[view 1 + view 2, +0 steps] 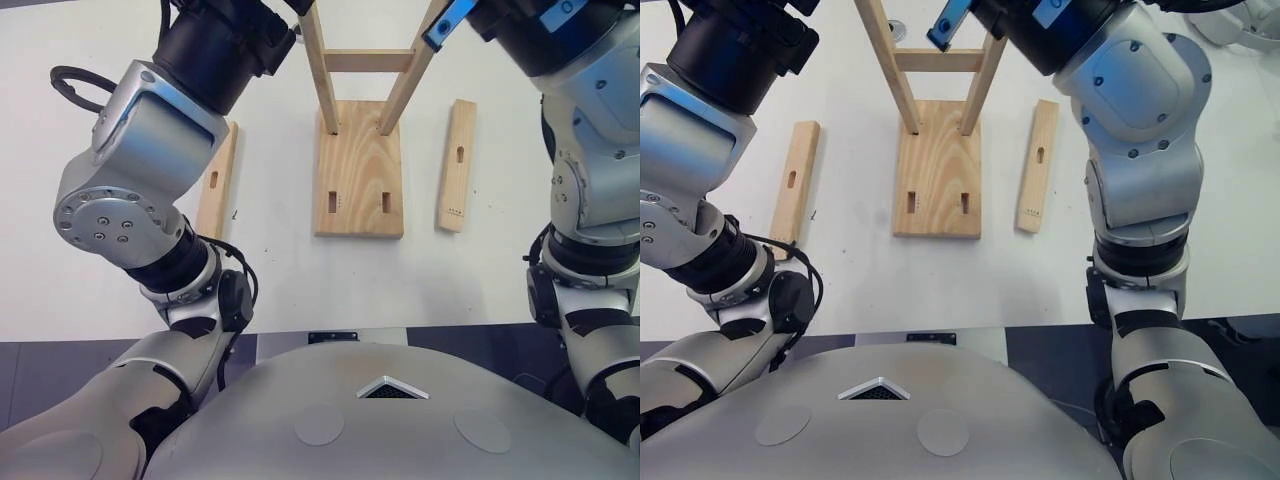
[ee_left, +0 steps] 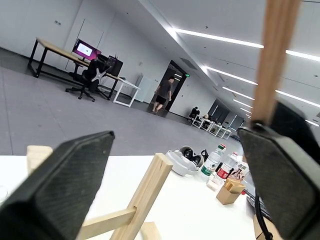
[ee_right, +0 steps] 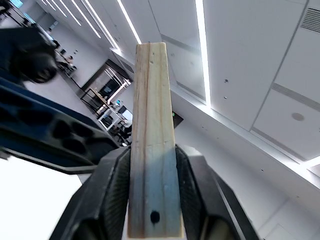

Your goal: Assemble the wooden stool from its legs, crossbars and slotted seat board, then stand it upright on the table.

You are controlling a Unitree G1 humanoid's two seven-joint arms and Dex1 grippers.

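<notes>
Left eye view is showing the seat board [image 1: 358, 190] lying flat on the table [image 1: 300, 280], a leg frame [image 1: 367, 62] standing in its far slots, likely light and stiff, best held near the leg tops, right gripper [image 3: 152, 165] clamping a separate wooden piece, left gripper [image 2: 175, 145] gaping wide beside the frame.

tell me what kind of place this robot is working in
Probably a large open-plan office or robotics lab. A desk with a monitor and an office chair stands on a wide grey floor, long ceiling light strips run overhead, and the workbench is a white table.
</notes>
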